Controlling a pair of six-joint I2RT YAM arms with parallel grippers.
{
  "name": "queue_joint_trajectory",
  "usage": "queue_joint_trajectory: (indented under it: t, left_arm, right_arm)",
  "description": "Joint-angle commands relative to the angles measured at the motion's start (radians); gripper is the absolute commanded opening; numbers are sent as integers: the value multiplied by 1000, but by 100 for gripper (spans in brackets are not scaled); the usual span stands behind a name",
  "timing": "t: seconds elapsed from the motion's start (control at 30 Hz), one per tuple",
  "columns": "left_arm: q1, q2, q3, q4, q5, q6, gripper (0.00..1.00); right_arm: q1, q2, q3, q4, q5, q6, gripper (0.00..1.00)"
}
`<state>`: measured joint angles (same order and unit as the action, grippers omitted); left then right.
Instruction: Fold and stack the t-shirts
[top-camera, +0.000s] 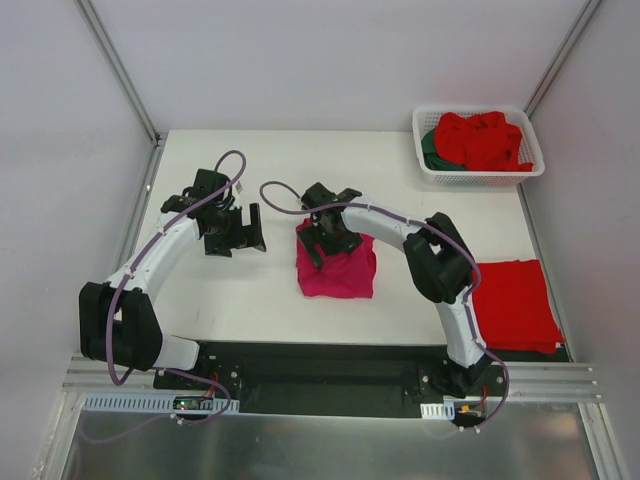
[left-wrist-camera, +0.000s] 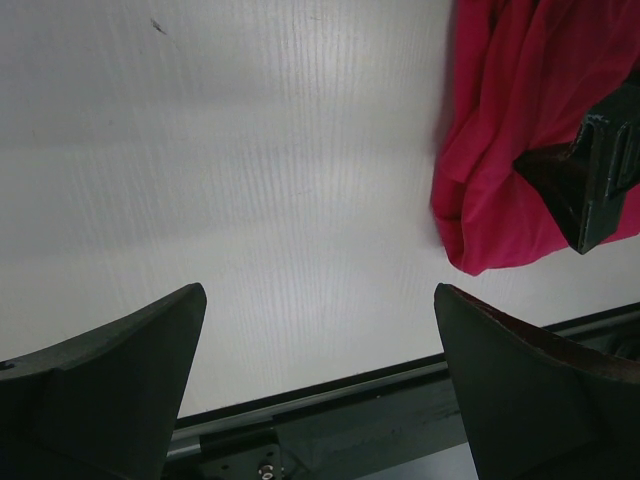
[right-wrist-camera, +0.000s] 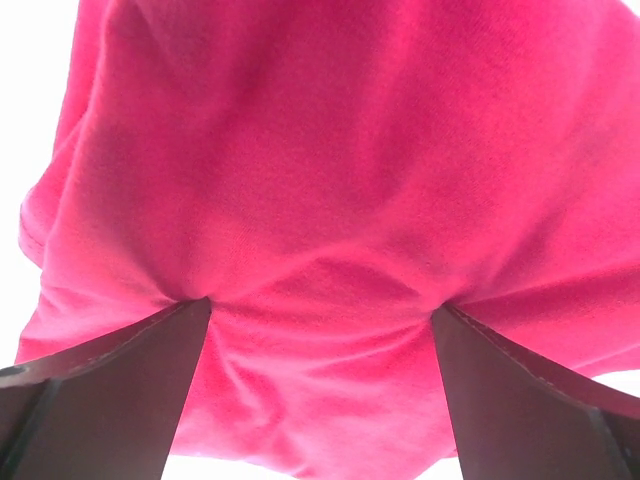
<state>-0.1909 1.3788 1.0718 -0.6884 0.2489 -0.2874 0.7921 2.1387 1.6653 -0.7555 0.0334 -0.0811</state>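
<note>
Top external view: pink shirt (top-camera: 338, 270), folded, mid-table. On its far left part, right gripper (top-camera: 322, 238), jaws spread wide, tips pressing into the cloth, nothing pinched. Just left of it, left gripper (top-camera: 236, 228), spread wide over bare table (top-camera: 250, 300). Folded red shirt (top-camera: 515, 303) at near right edge. Far right, basket (top-camera: 480, 176) holding crumpled red shirts (top-camera: 485, 140) and green shirt (top-camera: 431, 148).

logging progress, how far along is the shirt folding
Done: one red t-shirt lies folded at the right edge of the table. In hand: the magenta t-shirt, folded mid-table, under the open right gripper. Left: crumpled red shirts and a green shirt in the white basket.
</note>
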Motion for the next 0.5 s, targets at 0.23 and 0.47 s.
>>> queue_joint_trajectory:
  t: [0.23, 0.47]
  left_arm:
    - [-10, -21, 14, -13, -17, -29, 99]
    - [-60, 26, 79, -13, -3, -39, 99]
  right_arm:
    - [-24, -239, -148, 16, 71, 78, 96]
    - [-34, -489, -229, -59, 322, 75, 96]
